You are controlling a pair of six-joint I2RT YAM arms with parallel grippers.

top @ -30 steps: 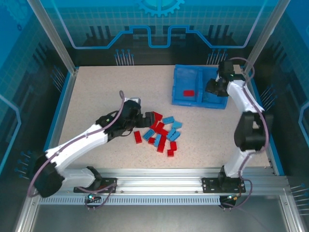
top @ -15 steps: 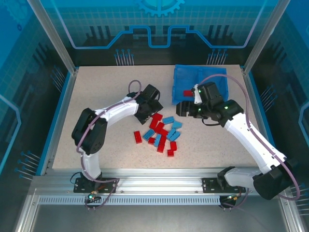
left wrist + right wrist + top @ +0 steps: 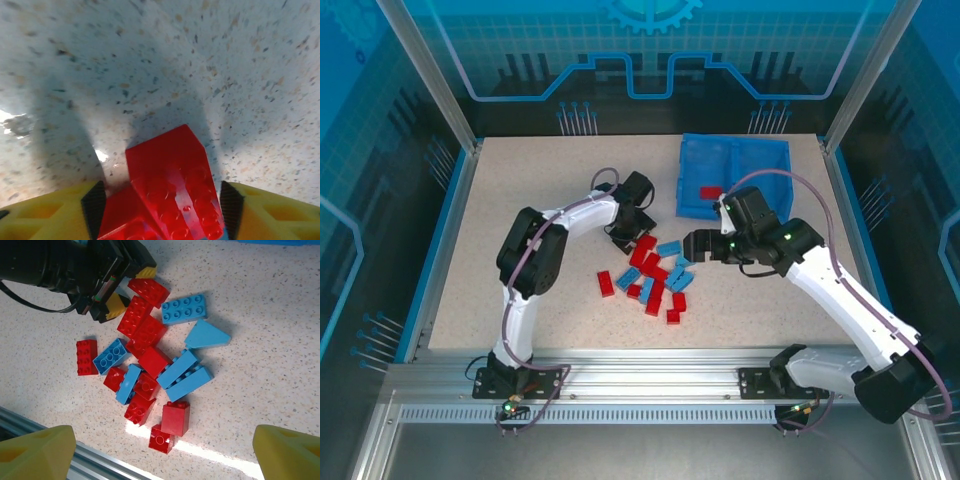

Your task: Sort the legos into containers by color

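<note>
The legos [image 3: 655, 272] lie in a loose pile of red and light blue bricks mid-table, also seen from above in the right wrist view [image 3: 150, 355]. My left gripper [image 3: 628, 228] is at the pile's far end, open, its fingers [image 3: 95, 210] on either side of a red brick [image 3: 170, 185] resting on the table; a second red brick crowds the left pad. My right gripper [image 3: 692, 245] hovers wide open over the pile [image 3: 162, 440], holding nothing. The blue bin [image 3: 682, 180] stands at the back right, with one red brick [image 3: 710, 192] in its left compartment.
The right arm's forearm crosses over the bin's near right corner. An aluminium rail [image 3: 30, 425] runs along the table's near edge. Open speckled tabletop [image 3: 520, 190] stretches to the left of the pile. Blue walls and metal posts ring the table.
My right gripper left the bin's right compartment and came down-left to the pile. My left gripper moved from the pile's left side to its far end, around a red brick.
</note>
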